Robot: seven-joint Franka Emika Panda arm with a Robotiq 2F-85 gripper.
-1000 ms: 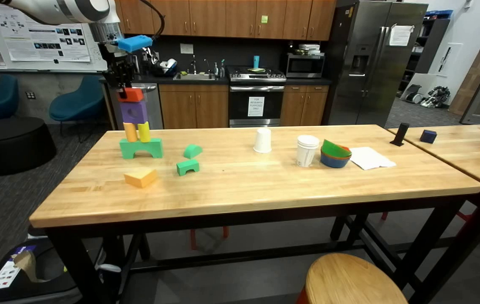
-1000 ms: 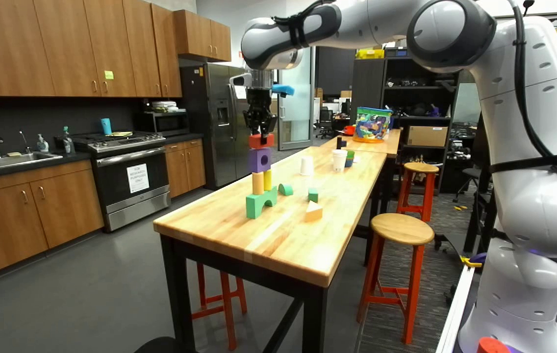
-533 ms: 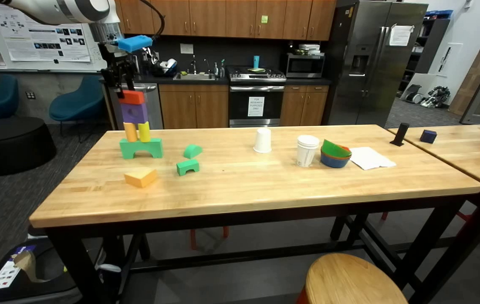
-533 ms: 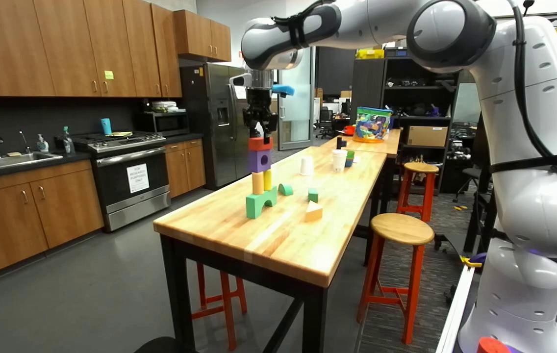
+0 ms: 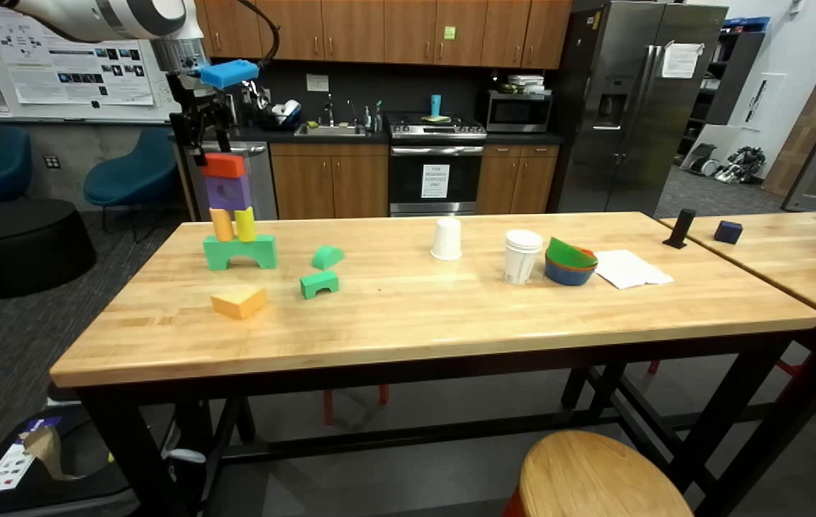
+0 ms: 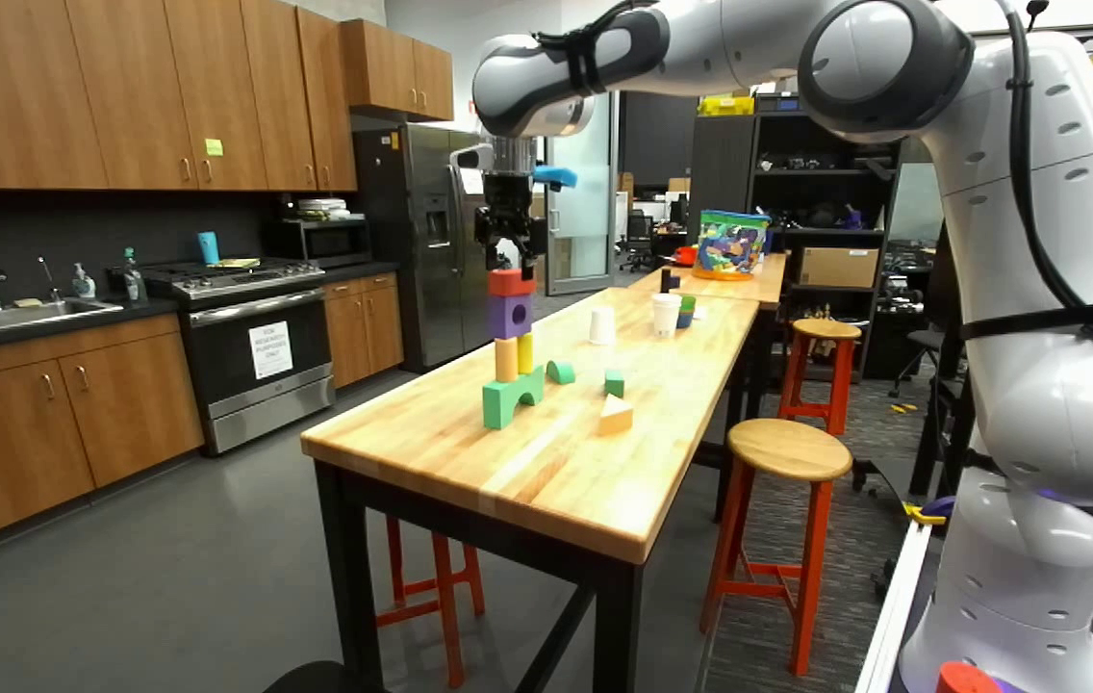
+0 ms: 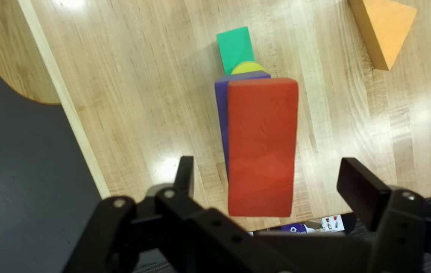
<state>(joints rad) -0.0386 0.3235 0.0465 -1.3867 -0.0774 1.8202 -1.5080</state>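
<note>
Jaws of the gripper, closed on the red block a second ago, now stand wide, gaps both sides, holding nothing. Red block sits slightly lower, resting on the purple block atop the orange pillar, yellow pillar and green arch. Judgement: release onto stack complete.
</note>
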